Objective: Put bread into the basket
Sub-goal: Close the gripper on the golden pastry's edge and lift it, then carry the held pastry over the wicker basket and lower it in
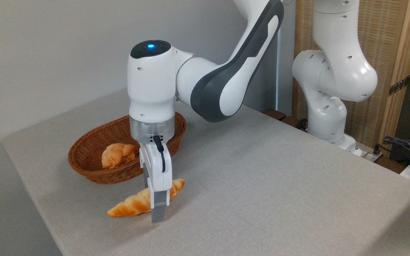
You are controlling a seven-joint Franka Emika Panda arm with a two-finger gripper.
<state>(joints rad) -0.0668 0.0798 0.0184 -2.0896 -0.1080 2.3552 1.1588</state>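
The bread (133, 205), a long braided loaf with golden-orange edges, lies on the grey table just in front of the basket. My gripper (156, 209) points straight down over the loaf's right half. Its near finger (159, 208) stands in front of the loaf with its tip at the tabletop. The far finger is mostly hidden behind the hand and the loaf. The loaf lies between the fingers, but whether they press on it does not show. The oval reddish-brown wicker basket (84, 167) stands behind, partly covered by my wrist.
A smaller orange knot-shaped roll (117, 155) lies inside the basket at its left. The table's front-left edge (41, 213) runs close to the loaf. The arm's base (327, 117) and some cables (404, 145) are at the back right.
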